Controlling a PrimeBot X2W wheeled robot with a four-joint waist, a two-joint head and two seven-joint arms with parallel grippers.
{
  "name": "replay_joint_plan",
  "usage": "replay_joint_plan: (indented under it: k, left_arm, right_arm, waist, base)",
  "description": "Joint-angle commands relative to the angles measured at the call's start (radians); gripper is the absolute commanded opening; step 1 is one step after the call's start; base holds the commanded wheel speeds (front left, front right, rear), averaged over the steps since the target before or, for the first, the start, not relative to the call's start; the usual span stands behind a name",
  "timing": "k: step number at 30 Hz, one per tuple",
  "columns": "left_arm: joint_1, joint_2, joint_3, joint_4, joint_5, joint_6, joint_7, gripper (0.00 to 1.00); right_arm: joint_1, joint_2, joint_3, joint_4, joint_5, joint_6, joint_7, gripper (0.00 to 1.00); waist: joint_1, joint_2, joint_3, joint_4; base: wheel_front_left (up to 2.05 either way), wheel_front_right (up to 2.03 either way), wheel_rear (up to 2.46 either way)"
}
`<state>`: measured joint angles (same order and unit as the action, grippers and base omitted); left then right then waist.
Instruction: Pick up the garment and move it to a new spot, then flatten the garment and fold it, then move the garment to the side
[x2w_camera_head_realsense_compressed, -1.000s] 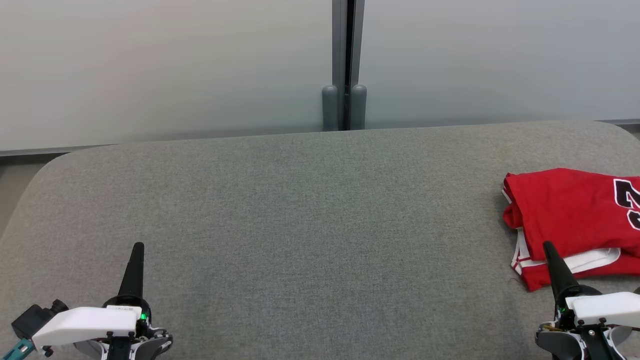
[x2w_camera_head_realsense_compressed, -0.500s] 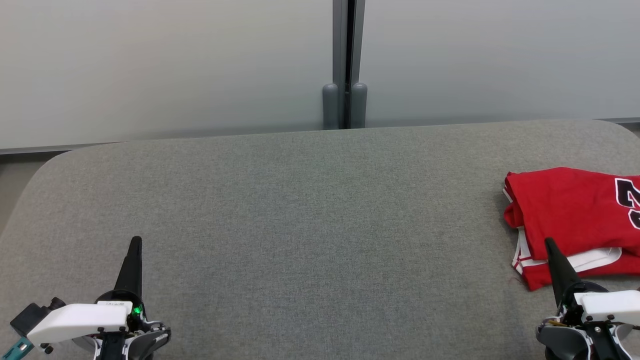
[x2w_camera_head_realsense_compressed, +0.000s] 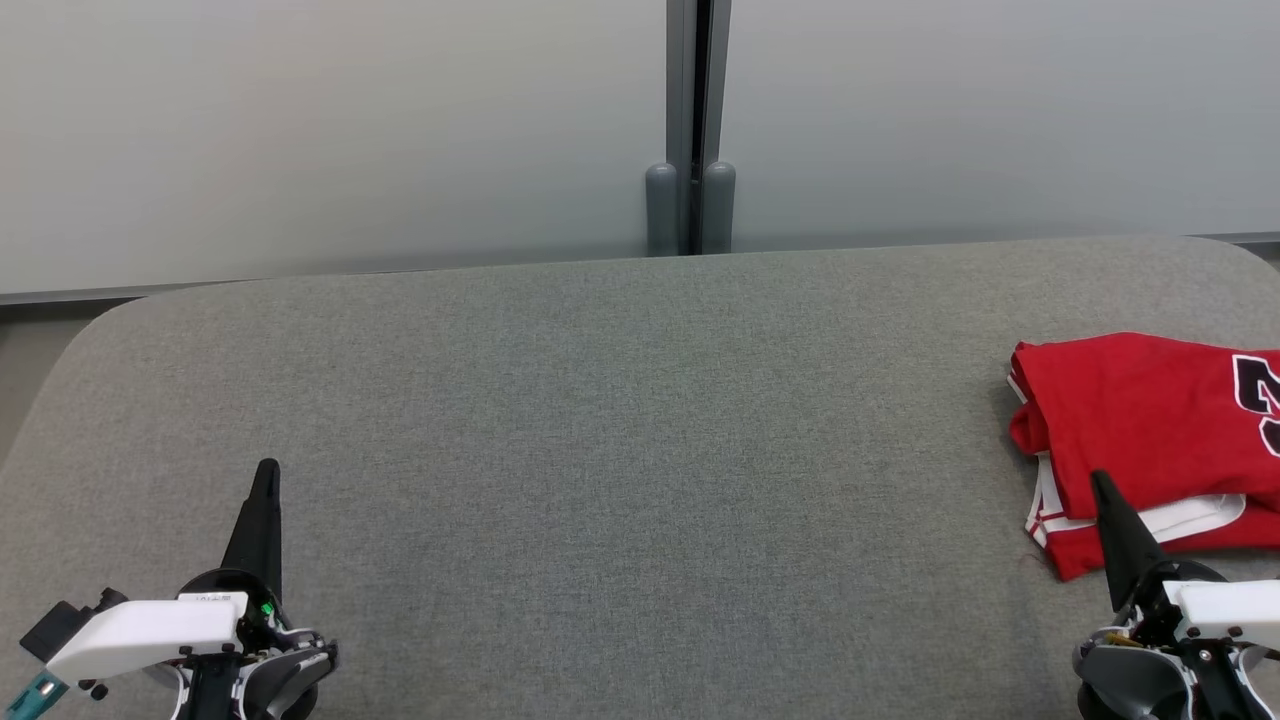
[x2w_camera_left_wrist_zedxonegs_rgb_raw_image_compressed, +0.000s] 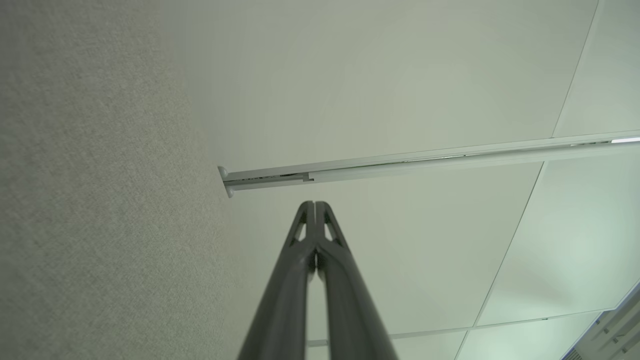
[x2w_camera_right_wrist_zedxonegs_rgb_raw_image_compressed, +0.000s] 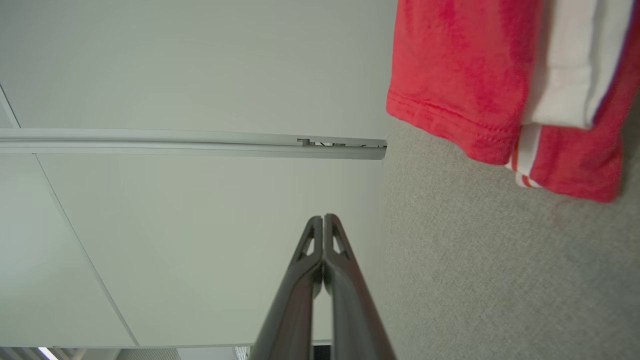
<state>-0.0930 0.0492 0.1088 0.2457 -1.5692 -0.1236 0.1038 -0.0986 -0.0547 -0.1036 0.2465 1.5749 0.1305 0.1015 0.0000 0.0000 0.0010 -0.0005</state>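
Note:
The garment is a red jersey with white trim and a black number, lying folded at the right edge of the grey padded table; part of it runs out of the head view. In the right wrist view the garment fills the upper right. My right gripper is shut and empty, its tip over the garment's near left corner. My left gripper is shut and empty at the lower left, far from the garment. Both pairs of fingers are pressed together in the left wrist view and the right wrist view.
A pale partition wall with a grey vertical post stands right behind the table's far edge. The table has rounded corners, and its left edge drops off near my left arm.
Both grippers have moved slightly up in the head view, and the scene has shifted a little upward. The garment has stayed where it lies.

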Motion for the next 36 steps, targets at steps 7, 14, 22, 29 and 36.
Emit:
replay_joint_plan:
  k: [7,14,22,29,36]
  left_arm:
    - [-0.024,0.002,0.009,0.000,-0.045,-0.011,0.014,0.00]
    - [-0.022,0.002,0.008,0.000,-0.044,-0.010,0.014,0.00]
    - [-0.022,0.002,0.008,0.000,-0.044,-0.010,0.014,0.00]
    - [-0.022,0.002,0.008,0.000,-0.044,-0.010,0.014,0.00]
    - [-0.022,0.002,0.008,0.000,-0.044,-0.010,0.014,0.00]
  right_arm:
    - [-0.014,0.003,-0.012,-0.003,0.041,0.000,0.014,0.00]
    - [-0.014,0.003,-0.012,-0.003,0.040,0.000,0.014,0.00]
    - [-0.014,0.003,-0.012,-0.003,0.039,0.000,0.015,0.00]
    - [-0.014,0.003,-0.013,-0.003,0.039,0.000,0.015,0.00]
    - [-0.014,0.003,-0.013,-0.003,0.039,0.000,0.015,0.00]
  waist:
    - [0.0000,0.0000,0.002,0.000]
    - [0.0000,0.0000,0.002,0.000]
    - [0.0000,0.0000,0.002,0.000]
    - [0.0000,0.0000,0.002,0.000]
    - [0.0000,0.0000,0.002,0.000]
  base:
    - [0.00,0.00,0.00]
    - [0.00,0.00,0.00]
    - [0.00,0.00,0.00]
    - [0.00,0.00,0.00]
    - [0.00,0.00,0.00]
